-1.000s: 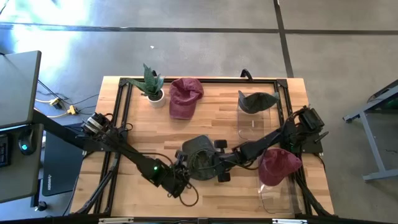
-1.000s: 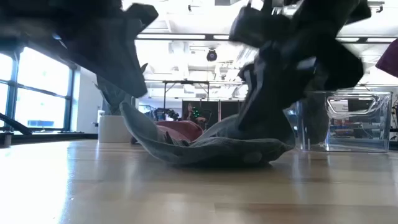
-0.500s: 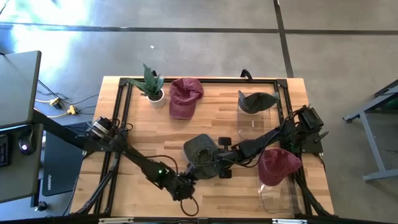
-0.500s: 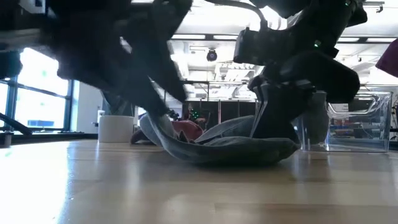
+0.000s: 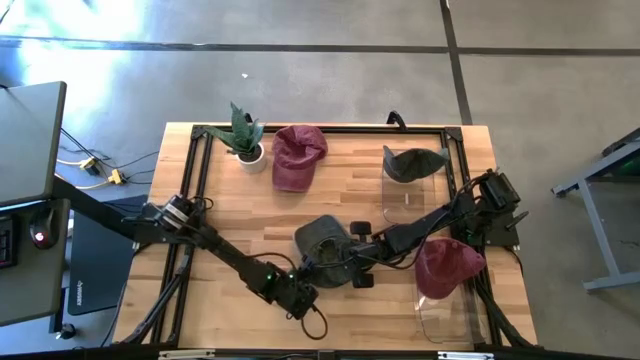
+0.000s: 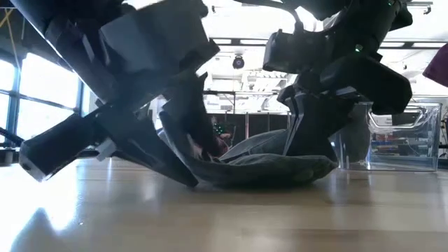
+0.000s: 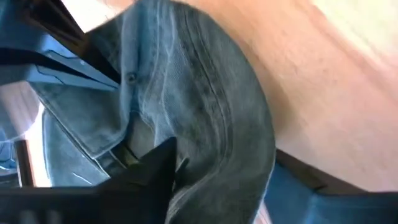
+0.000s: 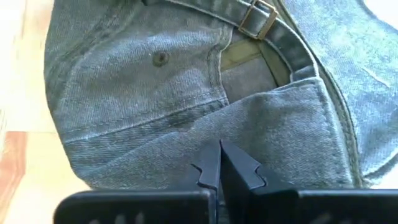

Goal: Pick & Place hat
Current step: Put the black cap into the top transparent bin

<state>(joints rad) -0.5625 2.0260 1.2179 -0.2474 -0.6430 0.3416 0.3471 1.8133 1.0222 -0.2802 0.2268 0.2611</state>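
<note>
Near the tabletop's (image 5: 240,215) front edge, the right gripper (image 5: 350,262) is pinching the grey hat (image 5: 322,244) while the left gripper (image 5: 304,296) is closing beside it, placement remaining undone.

Washed grey denim hat (image 8: 186,106): woven cotton cloth, matt, twill grain visible, rows of stitching along seams, faded at the folds. Brass-toned metal buckle (image 8: 254,18) on the rear strap, slightly shiny. Small stitched eyelet (image 8: 161,59) in a panel. Table (image 5: 350,195) of butcher-block wood strips, pale, smooth, with a soft satin sheen in the low view. Clear glossy plastic box (image 6: 399,136), hard-walled. Two maroon hats (image 5: 298,155), matt cloth. Right gripper (image 8: 219,168) fingers dark matt plastic, hard-edged. White glazed plant pot (image 5: 252,157), smooth.
</note>
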